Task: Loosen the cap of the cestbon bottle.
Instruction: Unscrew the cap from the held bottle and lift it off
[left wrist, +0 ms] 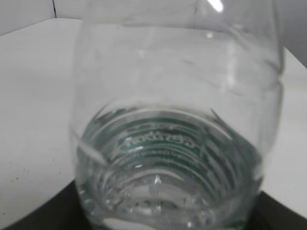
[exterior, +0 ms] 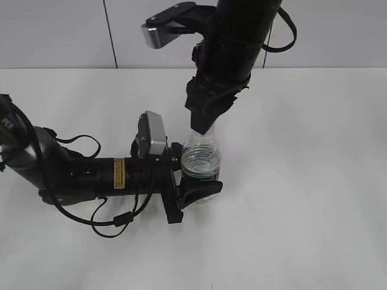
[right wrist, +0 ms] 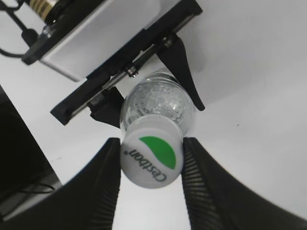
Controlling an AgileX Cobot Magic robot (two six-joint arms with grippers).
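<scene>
On the left we see the left gripper (exterior: 196, 181) reaching in low along the white table (exterior: 314, 181), its jaws clasped around the lower body of the cestbon bottle (exterior: 201, 162), which stands upright near the table's middle. To the left of the arm, and in front of it, the tabletop lies bare to the edges. The bottle looks empty of liquid; we cannot tell for certain. From above, the right gripper (right wrist: 151, 165) comes down with its ribbed fingers (right wrist: 204, 177) pressed against both sides of the cap (right wrist: 151, 160). Further right the table stays open out to its far edge.
</scene>
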